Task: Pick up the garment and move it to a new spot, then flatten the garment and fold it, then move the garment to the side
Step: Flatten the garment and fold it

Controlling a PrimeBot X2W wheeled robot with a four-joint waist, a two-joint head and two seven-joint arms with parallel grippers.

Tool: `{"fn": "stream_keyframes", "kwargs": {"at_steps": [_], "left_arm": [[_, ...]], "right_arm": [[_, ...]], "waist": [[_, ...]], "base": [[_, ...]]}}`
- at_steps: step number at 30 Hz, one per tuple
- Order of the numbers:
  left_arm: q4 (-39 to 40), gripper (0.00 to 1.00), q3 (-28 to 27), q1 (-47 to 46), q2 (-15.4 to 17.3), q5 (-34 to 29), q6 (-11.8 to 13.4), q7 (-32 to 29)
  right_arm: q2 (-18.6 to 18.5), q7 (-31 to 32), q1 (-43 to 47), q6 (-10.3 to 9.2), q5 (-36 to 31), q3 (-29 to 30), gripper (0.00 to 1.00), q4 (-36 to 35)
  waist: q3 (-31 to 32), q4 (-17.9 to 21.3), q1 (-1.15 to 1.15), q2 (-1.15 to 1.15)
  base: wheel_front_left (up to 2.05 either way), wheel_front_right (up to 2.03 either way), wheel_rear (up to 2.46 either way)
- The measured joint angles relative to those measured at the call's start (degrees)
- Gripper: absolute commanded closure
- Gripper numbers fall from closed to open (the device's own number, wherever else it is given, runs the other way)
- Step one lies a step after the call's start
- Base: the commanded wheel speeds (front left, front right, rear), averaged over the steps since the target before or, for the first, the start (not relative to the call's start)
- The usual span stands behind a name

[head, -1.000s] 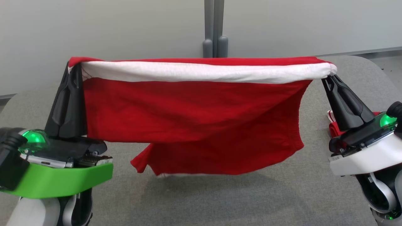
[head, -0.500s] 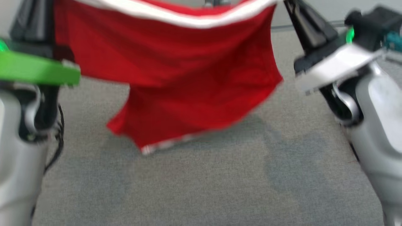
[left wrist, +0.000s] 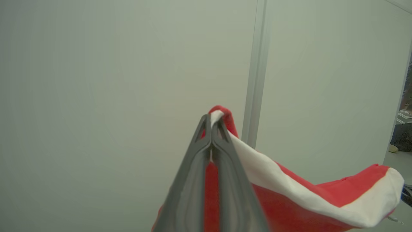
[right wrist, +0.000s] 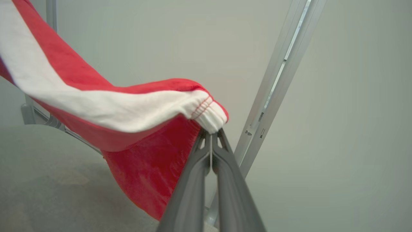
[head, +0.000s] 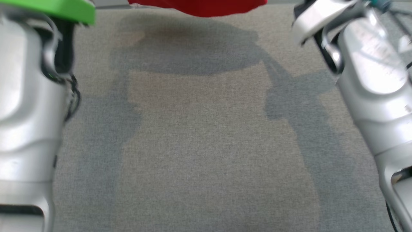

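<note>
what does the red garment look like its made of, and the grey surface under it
Red garment: probably soft knit cotton or fleece, matte; its face looks fuzzy and it drapes loosely. Its white band shows ribbing and red stitching. Grey surface: seemingly woven fabric or felt, matte, with a fine speckled weave.

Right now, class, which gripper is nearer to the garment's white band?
Neither, left or right. The left gripper is shut on one end of the white band, and the right gripper is shut on the other end.

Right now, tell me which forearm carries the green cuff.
The left forearm: its green cuff sets it apart from the right forearm, which wears a white cuff.
</note>
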State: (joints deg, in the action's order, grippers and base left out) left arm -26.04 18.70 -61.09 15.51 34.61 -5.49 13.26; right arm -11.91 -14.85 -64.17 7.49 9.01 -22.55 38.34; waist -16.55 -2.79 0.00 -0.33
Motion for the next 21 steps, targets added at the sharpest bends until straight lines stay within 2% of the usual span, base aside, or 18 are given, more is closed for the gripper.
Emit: {"fn": "stream_keyframes", "kwargs": {"at_steps": [4, 8, 14, 21], "left_arm": [[-2.5, 1.0, 2.1, 8.0, -1.8, 1.3, -1.1, 1.0], [-1.1, 1.0, 2.7, 15.9, -2.3, 2.3, -1.6, 1.5], [7.3, 1.0, -0.9, 27.6, -2.1, 1.6, -1.7, 1.7], [16.7, 1.0, -5.6, 40.5, -1.8, -1.6, -1.6, 1.8]], "right_arm": [[0.2, -0.1, 6.0, 0.01, 1.1, -3.8, 1.0, 4.3], [-0.3, -0.1, 11.1, 0.0, 4.2, -5.5, 1.0, 3.6], [-1.4, -0.2, 18.5, 0.0, 8.1, -6.3, 1.0, -3.1], [-2.5, -0.2, 27.7, 0.0, 9.8, -5.6, 1.0, -13.4]], "waist": [[-2.1, -1.1, 0.01, 0.0], [-4.0, -1.9, 0.0, 0.0], [-4.6, -1.8, 0.0, 0.0], [-2.8, -1.2, 0.0, 0.0]], "base": [[0.0, 0.0, 0.0], [0.0, 0.0, 0.0], [0.0, 0.0, 0.0], [0.0, 0.0, 0.0]]}}
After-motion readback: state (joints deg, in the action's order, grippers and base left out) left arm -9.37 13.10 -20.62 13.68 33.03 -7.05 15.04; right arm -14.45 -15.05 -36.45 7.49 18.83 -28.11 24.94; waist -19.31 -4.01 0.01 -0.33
